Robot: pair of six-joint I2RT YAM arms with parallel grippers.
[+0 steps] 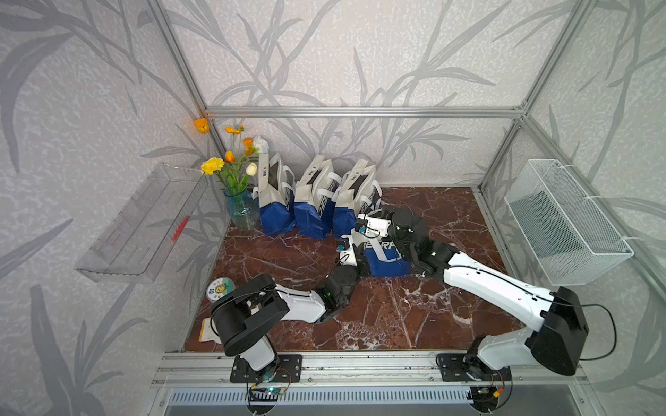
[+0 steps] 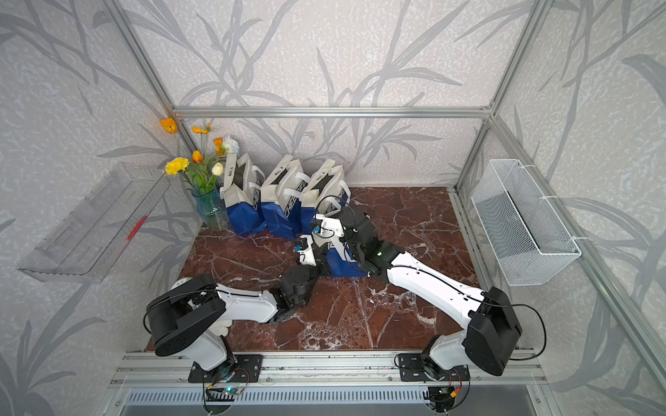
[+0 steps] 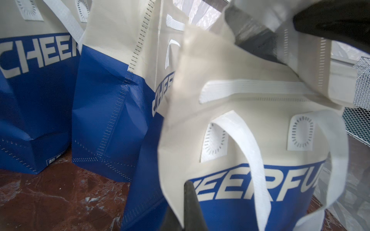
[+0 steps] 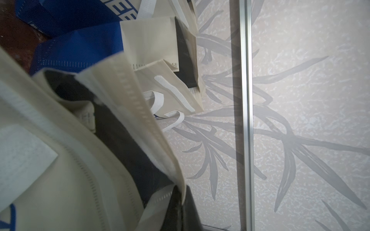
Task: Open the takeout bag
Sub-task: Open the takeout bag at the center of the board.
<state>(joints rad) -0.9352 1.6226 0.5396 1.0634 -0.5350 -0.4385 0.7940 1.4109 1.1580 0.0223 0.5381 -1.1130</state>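
Note:
The takeout bag, cream on top and blue below with white lettering, stands mid-table between both arms. In the left wrist view the bag fills much of the right half, and my left gripper is shut on its cream front rim. In the right wrist view my right gripper is shut on the opposite cream rim. The bag's mouth gapes there and shows its dark inside. In both top views the wrist cameras hide the fingertips, the left gripper at the bag's left top edge and the right gripper behind it.
Three matching bags stand in a row at the back wall, close behind the held bag. A glass vase of flowers is left of them. A round tin lies at the table's left edge. A wire basket hangs on the right wall and a clear shelf on the left.

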